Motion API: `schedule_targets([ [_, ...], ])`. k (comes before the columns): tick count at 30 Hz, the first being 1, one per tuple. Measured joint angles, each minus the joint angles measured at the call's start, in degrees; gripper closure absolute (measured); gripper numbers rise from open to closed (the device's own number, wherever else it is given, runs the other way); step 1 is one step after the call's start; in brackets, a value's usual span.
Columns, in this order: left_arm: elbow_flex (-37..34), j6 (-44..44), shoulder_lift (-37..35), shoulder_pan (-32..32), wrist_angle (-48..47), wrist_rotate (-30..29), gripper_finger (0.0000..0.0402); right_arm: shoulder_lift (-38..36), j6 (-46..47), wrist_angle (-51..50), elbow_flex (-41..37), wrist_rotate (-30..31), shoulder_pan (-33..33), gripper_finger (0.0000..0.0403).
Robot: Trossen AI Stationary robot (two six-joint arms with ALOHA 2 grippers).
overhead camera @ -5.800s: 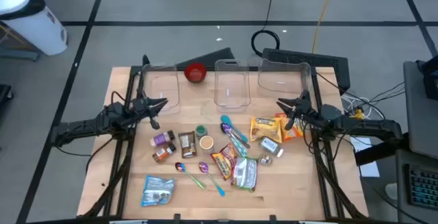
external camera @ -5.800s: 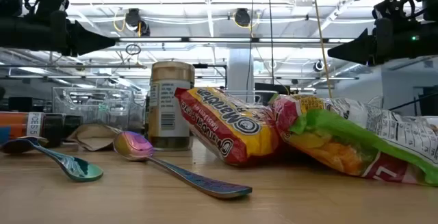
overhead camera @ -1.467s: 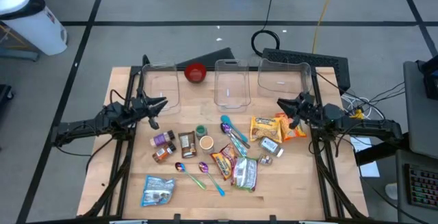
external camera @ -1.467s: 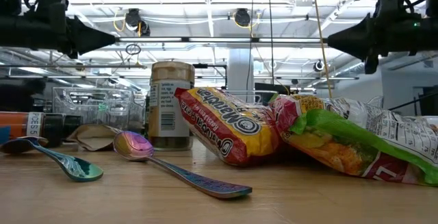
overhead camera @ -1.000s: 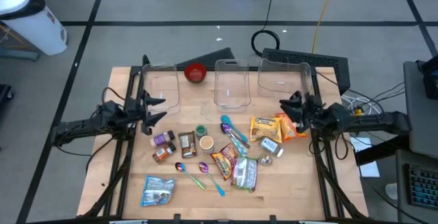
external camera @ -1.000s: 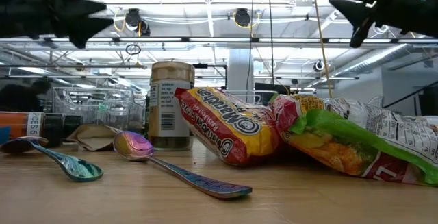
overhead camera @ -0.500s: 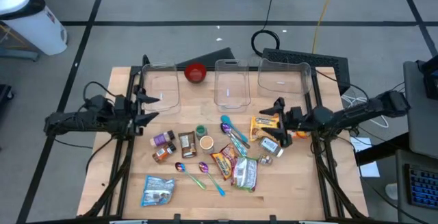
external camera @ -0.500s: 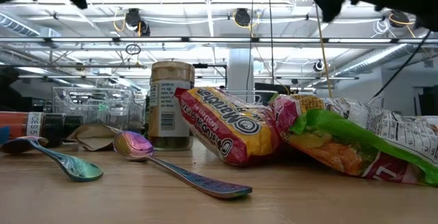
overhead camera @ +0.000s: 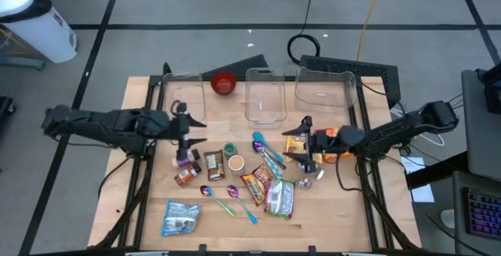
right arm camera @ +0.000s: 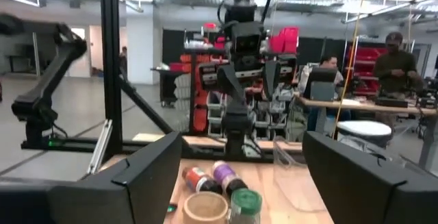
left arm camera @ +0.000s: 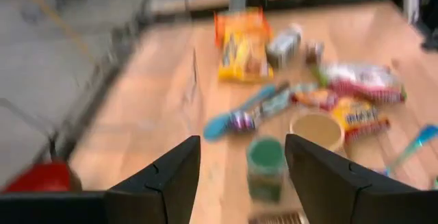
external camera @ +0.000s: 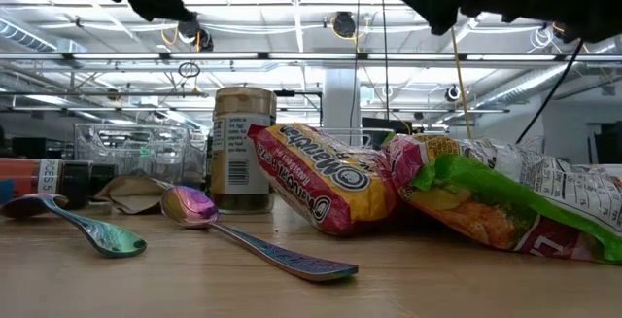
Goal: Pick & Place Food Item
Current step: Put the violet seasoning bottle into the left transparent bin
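No food item is lifted yet. All packets, including the orange snack packet (overhead camera: 300,144), lie on the table (overhead camera: 141,209). The right hand (overhead camera: 301,140) hovers spread above that packet; the left hand (overhead camera: 190,131) hovers spread over the jars (overhead camera: 188,166). Clear bins (overhead camera: 264,93) beyond stand empty.

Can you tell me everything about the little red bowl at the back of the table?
The red bowl is small, round and shiny, like plastic, though I can't be sure. It sits upright on the wooden table at the far edge, between two clear boxes. It looks empty inside. Nothing is holding it, and both arms are away from it.
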Motion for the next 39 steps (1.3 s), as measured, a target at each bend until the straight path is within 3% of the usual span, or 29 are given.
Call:
schedule_targets([
  [7,5.5,-14.3,6.1,-0.8,-17.6,0.2,0.0181,1.0,0.2,-6.1,0.0,0.0,0.0,0.0108],
  [17,4.7,-34.2,9.7,-1.1,-34.4,5.7,0.0183,1.0,0.2,-10.5,0.0,0.0,0.0,0.0108],
  [27,-3.8,-38.7,10.8,-4.8,-35.5,10.5,0.0183,1.0,3.6,-12.7,0.0,0.1,0.0,0.0108],
  [39,-11.3,-40.2,10.7,-6.7,-30.7,10.5,0.0183,1.0,6.2,-12.9,0.0,0.5,0.0,0.0108],
])
